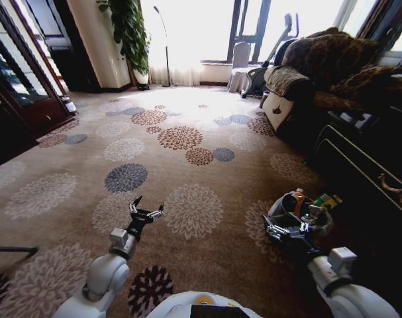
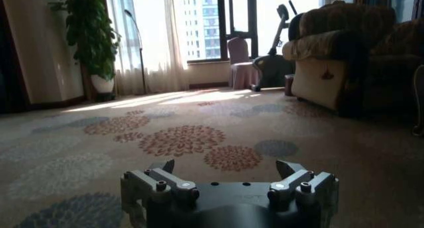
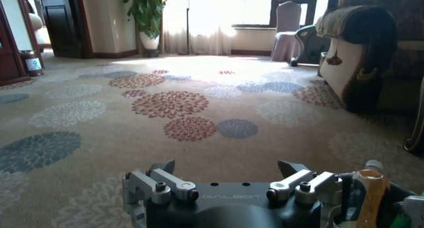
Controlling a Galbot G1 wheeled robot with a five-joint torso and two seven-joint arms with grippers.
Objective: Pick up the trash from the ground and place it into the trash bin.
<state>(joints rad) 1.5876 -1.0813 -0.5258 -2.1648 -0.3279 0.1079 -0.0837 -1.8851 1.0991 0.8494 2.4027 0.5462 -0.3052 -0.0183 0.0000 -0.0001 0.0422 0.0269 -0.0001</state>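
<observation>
The trash bin (image 1: 277, 207) stands on the carpet at the right, its grey liner showing round the rim. Trash lies inside it: an orange strip (image 1: 297, 203) and a green packet (image 1: 322, 199). My right gripper (image 1: 283, 230) hovers open and empty just in front of the bin, low over the floor. In the right wrist view the right gripper (image 3: 225, 168) has its jaws spread, with the bin's edge and the orange strip (image 3: 371, 190) beside it. My left gripper (image 1: 146, 211) hangs open and empty over the patterned carpet at the lower left; the left wrist view shows the left gripper (image 2: 225, 166) open.
A dark cabinet (image 1: 366, 172) and a sofa (image 1: 320, 73) line the right side. A small dark-red bin with a white label (image 1: 69, 106) stands by the far left wall, near a potted plant (image 1: 131, 33). A chair (image 1: 240, 66) stands by the window. Open carpet (image 1: 187, 152) lies ahead.
</observation>
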